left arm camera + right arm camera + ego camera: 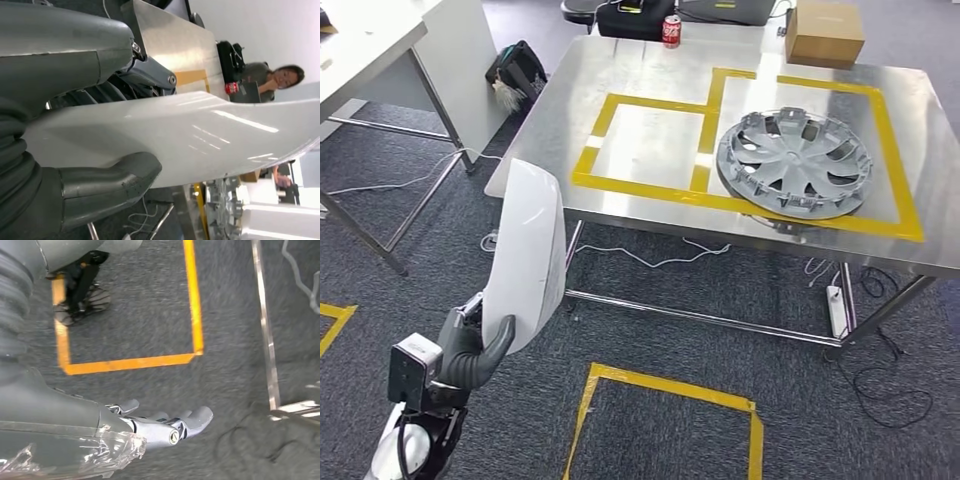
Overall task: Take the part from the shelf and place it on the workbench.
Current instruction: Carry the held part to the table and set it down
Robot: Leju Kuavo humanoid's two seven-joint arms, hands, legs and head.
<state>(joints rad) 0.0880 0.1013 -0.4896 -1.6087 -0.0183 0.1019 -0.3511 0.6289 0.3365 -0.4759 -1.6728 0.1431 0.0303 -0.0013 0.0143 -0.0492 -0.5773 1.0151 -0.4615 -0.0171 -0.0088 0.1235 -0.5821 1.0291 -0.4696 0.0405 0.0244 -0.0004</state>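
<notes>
Left hand (471,350): clamped on the lower end of a white panel (527,255), thick thumb across one face, darker fingers (151,80) behind the other. Panel carried upright and slightly tilted, off the front left corner of the workbench (539,150), not yet over it.

Handling, as a judgement:
- Thin, curved, glossy shell (probably light and fairly stiff, with some flex at the free end).
- Smooth faces likely slippery; firm pinch near the edge advisable.
- Long overhang above the grip, so some swing to be expected.

Right hand (162,425): hanging over the carpet, fingers extended and apart, holding nothing.

On the workbench: hubcap (795,165) inside the right-hand yellow-taped box; left-hand taped box (648,150) free.
</notes>
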